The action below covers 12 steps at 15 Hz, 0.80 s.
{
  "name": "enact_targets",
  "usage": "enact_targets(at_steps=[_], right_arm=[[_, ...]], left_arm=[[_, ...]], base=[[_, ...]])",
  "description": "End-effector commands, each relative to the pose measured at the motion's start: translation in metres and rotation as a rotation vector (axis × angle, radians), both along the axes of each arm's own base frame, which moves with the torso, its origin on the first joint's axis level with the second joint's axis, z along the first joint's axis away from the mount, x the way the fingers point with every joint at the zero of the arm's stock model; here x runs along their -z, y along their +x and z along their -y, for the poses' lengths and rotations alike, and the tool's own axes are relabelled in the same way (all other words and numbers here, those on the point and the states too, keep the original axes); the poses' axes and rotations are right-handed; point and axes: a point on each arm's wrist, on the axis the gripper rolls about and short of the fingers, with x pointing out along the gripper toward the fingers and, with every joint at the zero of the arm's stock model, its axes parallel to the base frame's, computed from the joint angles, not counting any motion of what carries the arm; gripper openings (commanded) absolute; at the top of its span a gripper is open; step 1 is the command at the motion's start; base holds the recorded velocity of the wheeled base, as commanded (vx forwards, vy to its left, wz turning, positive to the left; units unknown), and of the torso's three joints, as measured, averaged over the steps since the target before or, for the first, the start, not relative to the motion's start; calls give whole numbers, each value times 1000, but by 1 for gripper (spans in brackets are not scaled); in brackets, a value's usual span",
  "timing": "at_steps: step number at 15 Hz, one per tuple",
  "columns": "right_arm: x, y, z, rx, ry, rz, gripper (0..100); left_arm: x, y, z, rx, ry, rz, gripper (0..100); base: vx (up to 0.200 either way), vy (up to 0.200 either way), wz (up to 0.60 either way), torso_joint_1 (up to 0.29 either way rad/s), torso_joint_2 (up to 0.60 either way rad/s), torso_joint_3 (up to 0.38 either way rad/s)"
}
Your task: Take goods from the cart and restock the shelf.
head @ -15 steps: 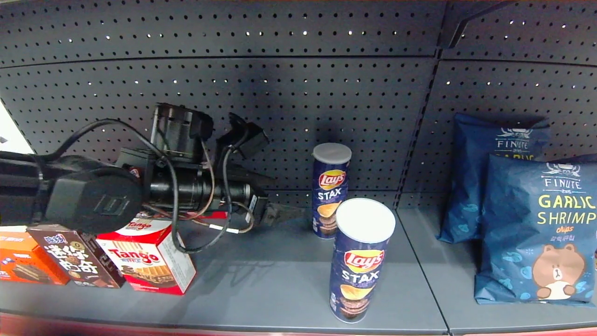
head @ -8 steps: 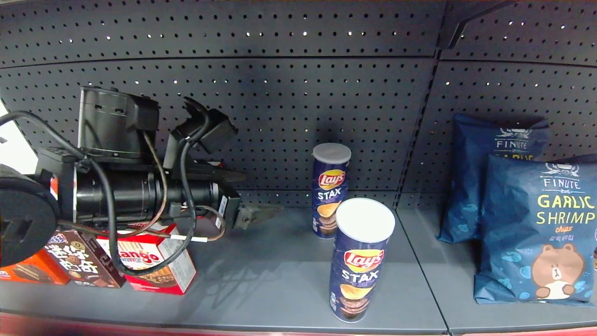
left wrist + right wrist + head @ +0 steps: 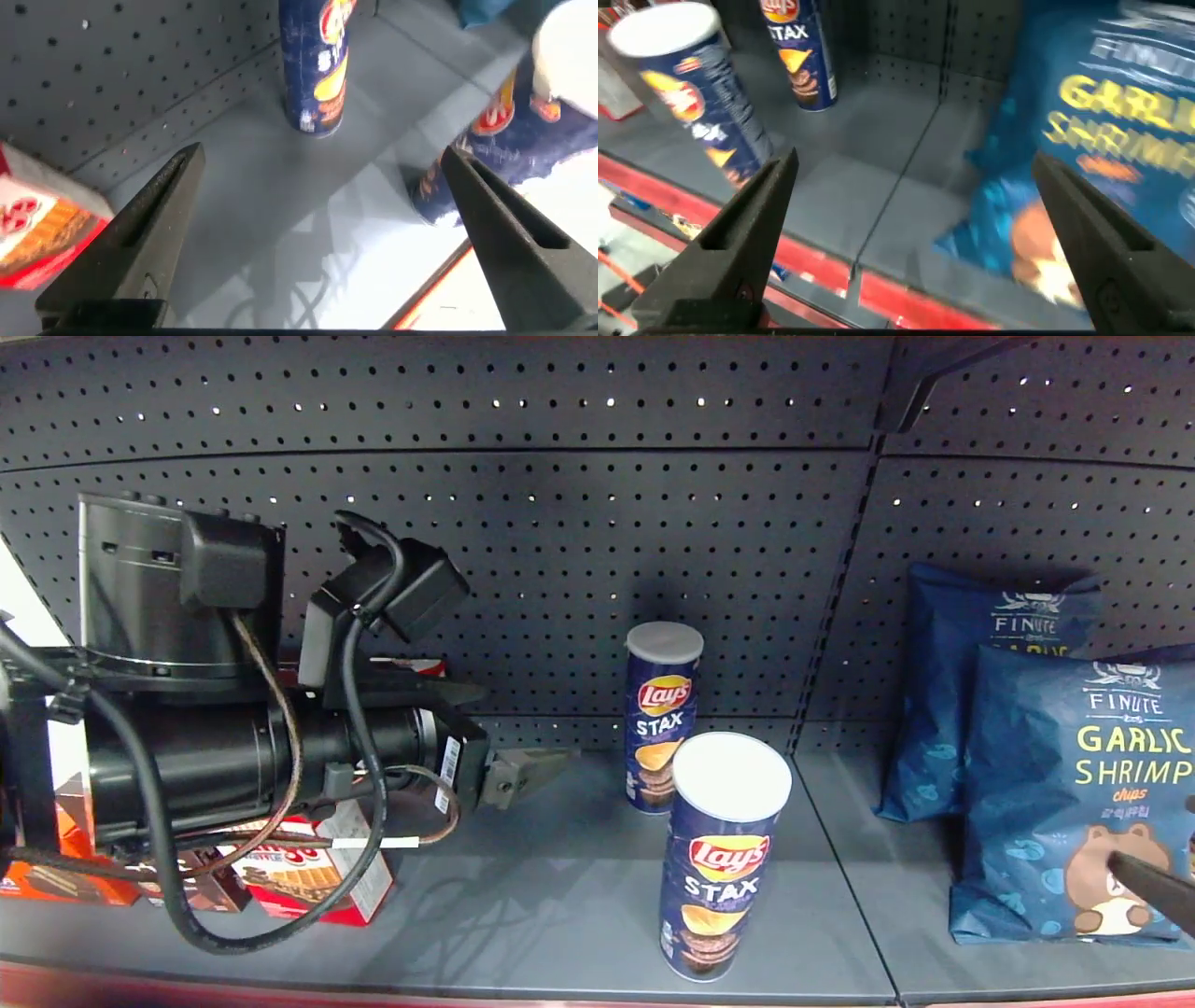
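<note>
Nearest you, at the shelf's front right corner, the right end effector (image 3: 915, 159) hangs released and empty in front of the garlic shrimp chips bag (image 3: 1074, 784). Close to the front edge, about midway along, a chip can (image 3: 726, 859) stands upright. At the front left corner sits a wafer box (image 3: 322, 887), partly hidden by the left arm's cables.

Farther in, the left end effector (image 3: 322, 154) hovers over the bare shelf (image 3: 523, 915) between the box and the cans, its fingers spread wide and gripping nothing. Just behind the front can, a second chip can (image 3: 661, 714) stands upright near the pegboard back wall (image 3: 597, 523). A second blue bag (image 3: 971, 653) leans there towards the right.

You appear to be between loads. Two cans are placed and both end effectors are free, and the next step is likely at the shelf, where the right one is reaching in towards the front can. You cannot tell how many goods are left.
</note>
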Motion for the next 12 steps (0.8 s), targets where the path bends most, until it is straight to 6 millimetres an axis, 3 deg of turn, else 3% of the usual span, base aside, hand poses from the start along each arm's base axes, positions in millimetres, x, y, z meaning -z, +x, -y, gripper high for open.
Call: enact_targets(at_steps=[1,8,12], right_arm=[[14,38,-23,-44,-57,-122,100],[52,87,-67,-55,-106,-161,100],[68,99,-75,-67,-147,-220,100]], left_arm=[[1,-10,0,-1,11,7,100],[-2,-22,1,-24,20,41,100],[9,-22,0,-30,42,17,100]], base=[[0,0,0,0,0,0],[0,0,0,0,0,0],[0,0,0,0,0,0]])
